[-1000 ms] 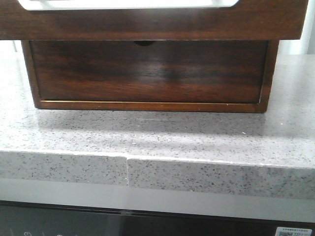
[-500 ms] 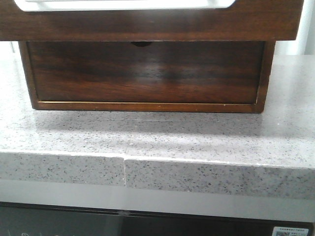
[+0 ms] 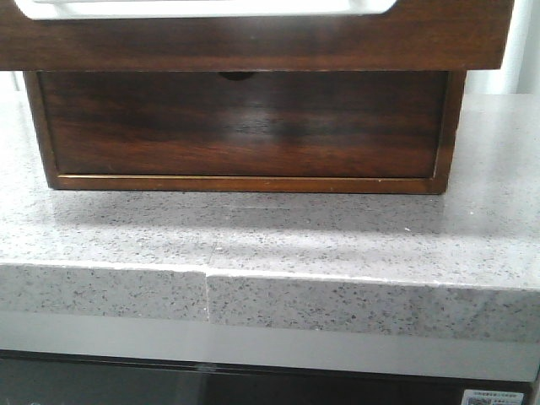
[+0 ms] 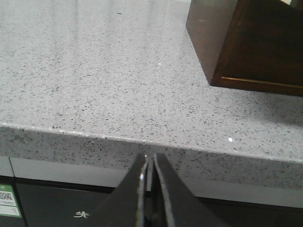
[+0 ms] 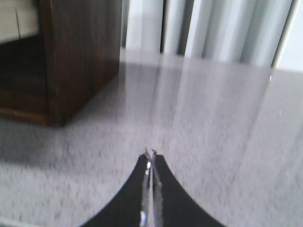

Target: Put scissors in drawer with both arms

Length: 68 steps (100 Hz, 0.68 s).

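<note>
On the surface: we see the speckled grey surface (image 3: 270, 228) carrying the dark wooden drawer (image 3: 253, 38), pulled out above the cabinet (image 3: 245, 126).
Left hand (image 4: 149, 158): fingers together.
Right hand (image 5: 150, 155): fingers together.
Scissors: not visible to us.

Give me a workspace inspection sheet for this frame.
Surface: grey speckled counter, seam in its front edge.
Drawer: upper drawer juts out over the lower front; white patch along its top.
Lower front: notched front sits flush in the cabinet.
Scissors: nothing seen in any view.
Clutter: nothing seen.
Left gripper: shut, holding nothing, at the counter's front edge, left of the cabinet.
Right gripper: shut, holding nothing, over the counter right of the cabinet; view blurred.
Cables: nothing seen.
Surroundings: pale curtain behind.
</note>
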Motion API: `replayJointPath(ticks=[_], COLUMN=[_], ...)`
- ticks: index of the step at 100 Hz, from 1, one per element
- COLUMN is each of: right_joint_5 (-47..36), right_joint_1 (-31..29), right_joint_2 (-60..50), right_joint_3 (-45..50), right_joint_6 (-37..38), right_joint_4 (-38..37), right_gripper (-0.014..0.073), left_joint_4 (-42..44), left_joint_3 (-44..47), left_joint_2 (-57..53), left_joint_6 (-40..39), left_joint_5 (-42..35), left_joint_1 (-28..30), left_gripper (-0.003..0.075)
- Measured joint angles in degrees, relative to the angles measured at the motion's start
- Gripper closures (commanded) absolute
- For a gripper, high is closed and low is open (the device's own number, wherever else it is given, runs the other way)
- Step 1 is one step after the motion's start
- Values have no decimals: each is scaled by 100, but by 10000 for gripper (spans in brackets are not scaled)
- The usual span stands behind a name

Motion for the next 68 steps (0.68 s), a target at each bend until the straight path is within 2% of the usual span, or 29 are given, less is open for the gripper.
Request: replayJointPath(ticks=[17,68], right_joint_5=[939,939], right_joint_1=[0,0], right_joint_2=[0,0], right_joint_3=[-11,-11], right_joint_6=[21,31], right_joint_4=[-30,-33], right_gripper=[639,639], left_joint_4=[4,4], left_joint_3=[0,0], left_joint_2=[0,0], left_joint_6=[0,0], left_joint_5=[0,10], left_joint_1=[0,0], left_gripper=[740,740])
